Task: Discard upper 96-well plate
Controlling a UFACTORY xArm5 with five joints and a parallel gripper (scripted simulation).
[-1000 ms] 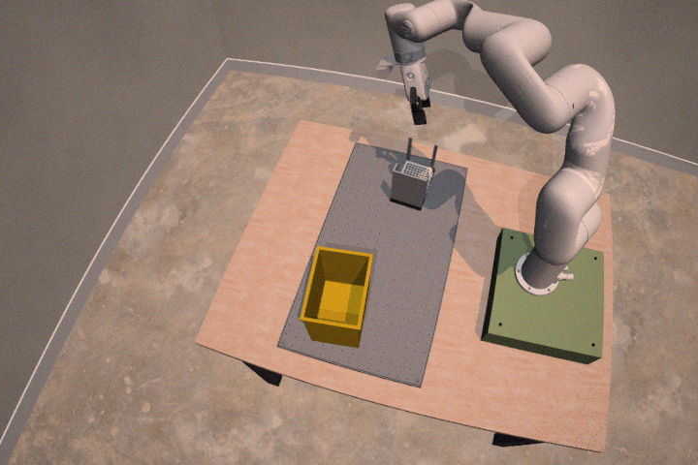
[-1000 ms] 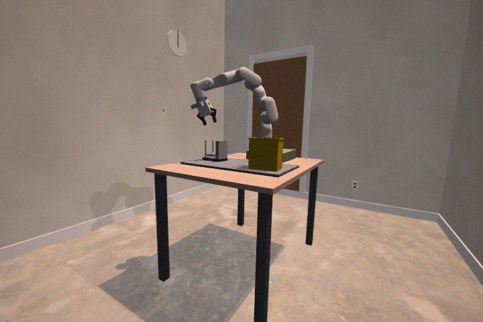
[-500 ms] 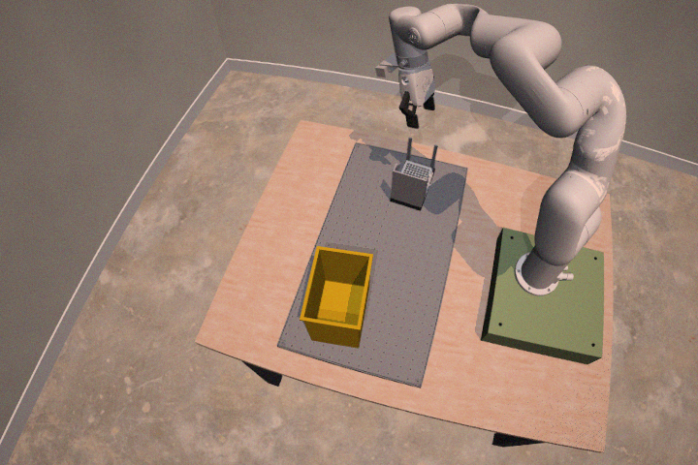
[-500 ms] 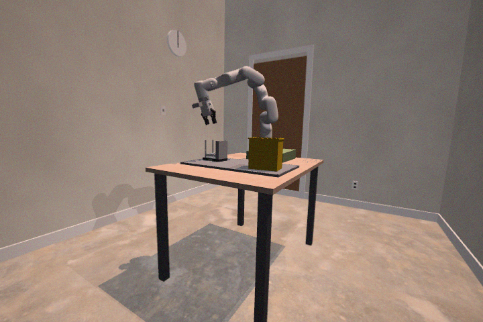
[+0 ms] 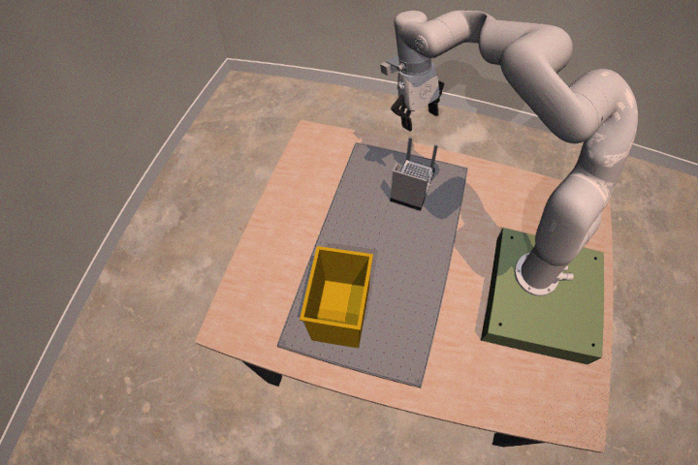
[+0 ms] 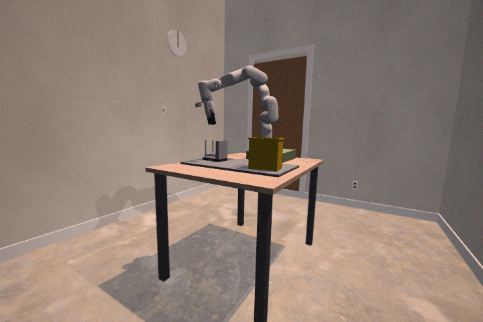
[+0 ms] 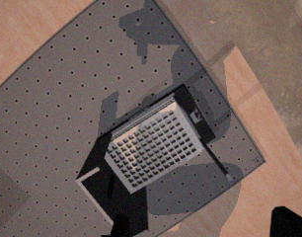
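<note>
Open gripper (image 5: 416,112) above rack K1 (image 5: 411,185) — nothing held.

The jaws stand fully apart, high over the far end of the grey mat (image 5: 383,285), clear of the rack. The upper 96-well plate (image 7: 154,144) sits on top inside K1, near the desk's far edge; yellow bin W1 (image 5: 335,325) stands upright toward the near-left corner — well apart.

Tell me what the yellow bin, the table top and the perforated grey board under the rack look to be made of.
Bin W1: likely matte plastic; uniform yellow, thin flat walls, no gloss.
Table top: looks like wood or wood laminate; pale orange-tan with faint grain.
Grey board: possibly matte metal, like a breadboard plate; flat grey with a regular grid of small holes. The look leaves painted metal or plastic open.
</note>
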